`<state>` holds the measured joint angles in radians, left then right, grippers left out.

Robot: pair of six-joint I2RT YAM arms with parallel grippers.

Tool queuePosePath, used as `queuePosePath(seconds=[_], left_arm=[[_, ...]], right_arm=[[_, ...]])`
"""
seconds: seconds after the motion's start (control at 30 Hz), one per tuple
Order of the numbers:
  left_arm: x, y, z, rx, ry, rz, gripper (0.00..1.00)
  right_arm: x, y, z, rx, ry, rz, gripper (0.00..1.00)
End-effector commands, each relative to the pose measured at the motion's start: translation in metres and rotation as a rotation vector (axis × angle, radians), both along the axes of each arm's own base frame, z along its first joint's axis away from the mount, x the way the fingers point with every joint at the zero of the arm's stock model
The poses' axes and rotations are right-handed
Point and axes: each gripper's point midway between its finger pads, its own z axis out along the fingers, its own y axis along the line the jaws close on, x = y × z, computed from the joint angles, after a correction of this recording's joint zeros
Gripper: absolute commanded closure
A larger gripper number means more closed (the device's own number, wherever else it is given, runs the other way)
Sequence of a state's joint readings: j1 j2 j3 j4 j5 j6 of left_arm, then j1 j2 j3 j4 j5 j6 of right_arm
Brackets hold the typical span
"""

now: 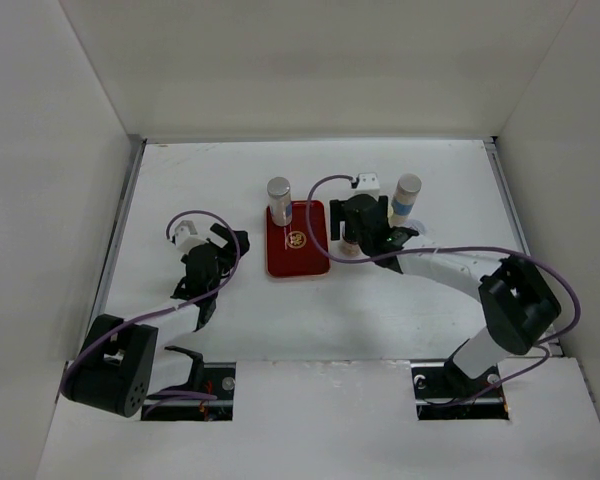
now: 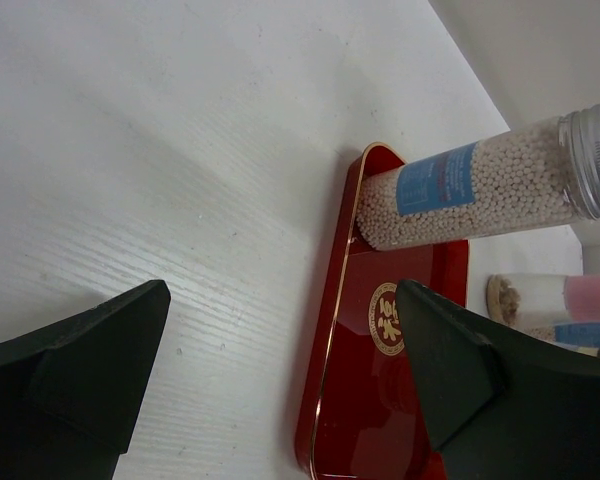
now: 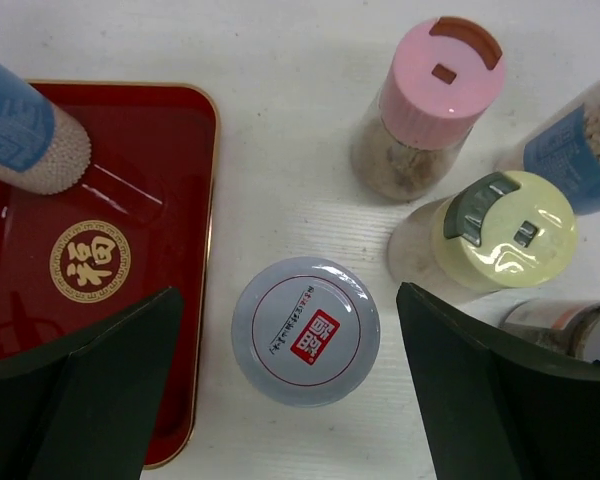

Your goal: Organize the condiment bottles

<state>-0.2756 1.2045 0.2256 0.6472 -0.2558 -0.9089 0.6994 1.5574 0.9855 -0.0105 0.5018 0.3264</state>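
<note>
Six bottles [image 3: 435, 90], one tray [image 3: 150, 150].
Left end effector [image 2: 282, 300] open, empty; right wrist view alone shows white-capped bottle [image 3: 305, 330] between open right end effector [image 3: 290, 300].

on the white bench [image 1: 380, 310], the silver-capped clear plastic bottle [image 1: 278, 190] stands in the flat red rectangular tray's [image 1: 285, 262] 11 o'clock corner. the white-capped bottle with a red mark [image 3: 305, 330] stands just beside the tray's 3 o'clock edge, with the pink-capped bottle [image 3: 430, 90] at its 1 o'clock and the yellow-capped bottle [image 3: 495, 230] at its 2 o'clock.

White table [image 1: 210, 180] carries red tray [image 1: 310, 262]; pink-capped bottle [image 3: 435, 80], yellow-capped bottle [image 3: 500, 230], white-capped bottle [image 3: 305, 330] stand upright just right of tray
</note>
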Motion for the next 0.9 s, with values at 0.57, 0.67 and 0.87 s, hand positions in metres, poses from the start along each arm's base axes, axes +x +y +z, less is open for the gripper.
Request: queuePosePath(seconds=[0.57,0.67,0.87], left_arm=[[0.007,-0.001,0.017,-0.025,-0.064,0.009,0.00],[0.007,-0.001,0.020,-0.034,-0.070,-0.002,0.00],[0.005,0.005,0.018,-0.029,-0.065,0.018,0.00]], right_arm=[[0.018,0.050,0.094,0.125,-0.220,0.053,0.49],[0.021,0.091,0.084,0.149,-0.199,0.143,0.50],[0.030,0.155,0.073,0.178,-0.194,0.237,0.48]])
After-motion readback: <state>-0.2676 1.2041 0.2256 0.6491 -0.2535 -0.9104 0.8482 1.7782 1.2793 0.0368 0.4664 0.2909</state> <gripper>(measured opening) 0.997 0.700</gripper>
